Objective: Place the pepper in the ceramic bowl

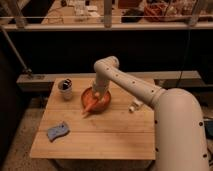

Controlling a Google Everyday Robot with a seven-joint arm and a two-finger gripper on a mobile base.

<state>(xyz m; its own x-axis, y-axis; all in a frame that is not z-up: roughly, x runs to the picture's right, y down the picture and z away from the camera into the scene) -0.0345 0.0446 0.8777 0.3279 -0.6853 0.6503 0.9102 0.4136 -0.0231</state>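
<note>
The orange-red ceramic bowl (pixel 104 102) sits on the wooden table (pixel 100 135), left of centre. The slim orange pepper (pixel 90 106) is slanted over the bowl, its pointed tip reaching over the bowl's front-left rim toward the table. My gripper (pixel 98 93) hangs from the white arm directly over the bowl, at the pepper's thick end; whether it still touches the pepper cannot be made out.
A small white cup with dark contents (pixel 65 89) stands left of the bowl. A blue wavy sponge (pixel 58 131) lies near the front left corner. A small white object (pixel 135 105) lies right of the bowl. A dark counter and railing run behind the table.
</note>
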